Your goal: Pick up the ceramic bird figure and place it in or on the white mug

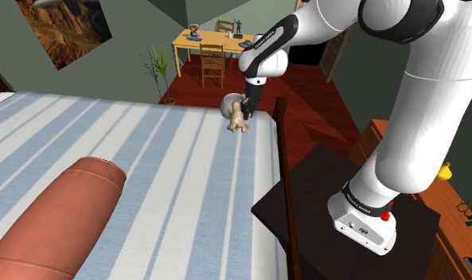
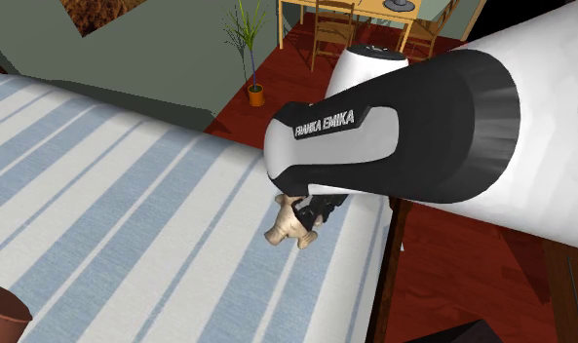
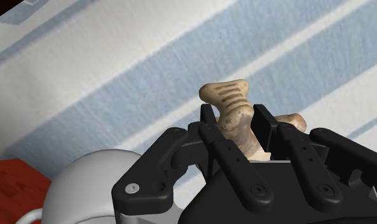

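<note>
On the shoulder view's left, a big red-brown roll pillow [image 1: 63, 215] lies on the bed [image 1: 170, 175]. The bed has blue and white stripes.

Further right, near the far edge of the bed, sits the mug [image 1: 229, 104]. It is round and pale grey-white. Just beside it, a little to the right, is the bird figure [image 1: 239, 121], a small tan thing. The black gripper [image 1: 244, 110] comes down on it from above.

In the wrist view, the two fingers [image 3: 225, 151] press on the bird figure from both sides. So the gripper is clenched on it. The mug shows there too, close beside the gripper.

It is hard to tell if the bird figure touches the bed or hangs just over it. It looks very low.

On the right stands the dark box [image 1: 321, 199] that holds the white arm [image 1: 417, 119].

The step in hand looks like carrying the bird figure to the mug. To do it well, the grip should be tight so the bird figure does not slip. The gripper should go straight up first, until the bottom of the bird figure is higher than the mug's rim. The mug is so close that a low sideways move could bump it, and it may tip on the soft bed.

Then comes a short, slow move until the bird figure is over the mug's opening. After that it should go gently down, and the fingers should let go only once it rests there.
</note>
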